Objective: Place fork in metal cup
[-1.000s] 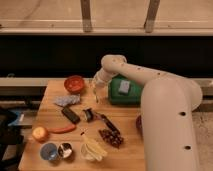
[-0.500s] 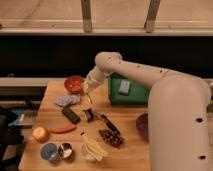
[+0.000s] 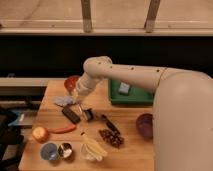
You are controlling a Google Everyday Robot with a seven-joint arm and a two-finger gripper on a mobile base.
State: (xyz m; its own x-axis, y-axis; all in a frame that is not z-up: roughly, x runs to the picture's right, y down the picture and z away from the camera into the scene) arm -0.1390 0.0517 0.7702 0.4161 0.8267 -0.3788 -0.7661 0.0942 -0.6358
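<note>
Camera view has the big white arm (image 3: 150, 80) reaching in from the right and bending down over the wooden table (image 3: 131, 151). The gripper (image 3: 78, 101) hangs above the table's left half, just in front of the red bowl (image 3: 71, 82) and beside the crumpled bluish wrapper (image 3: 65, 101). Fingers are pressed together, and a thin pale sliver drops from them, pointing down: that looks to be the fork (image 3: 80, 108), pinched by its upper end, tip near the black block (image 3: 71, 114) and a small dark object (image 3: 88, 114).

The metal cup (image 3: 65, 150) sits well apart from it, at the front left edge, touching the light blue cup (image 3: 49, 151) on one side, with the pale cup of bananas (image 3: 93, 149) just on the other. An orange fruit (image 3: 40, 133) and a red chili (image 3: 63, 130) lie between gripper and cup.

Off to the right: the black-handled knife (image 3: 110, 124), a dark red cluster (image 3: 113, 138), a purple bowl (image 3: 145, 125), and at the back a green tray (image 3: 131, 96) with a pale sponge (image 3: 124, 88) inside.
</note>
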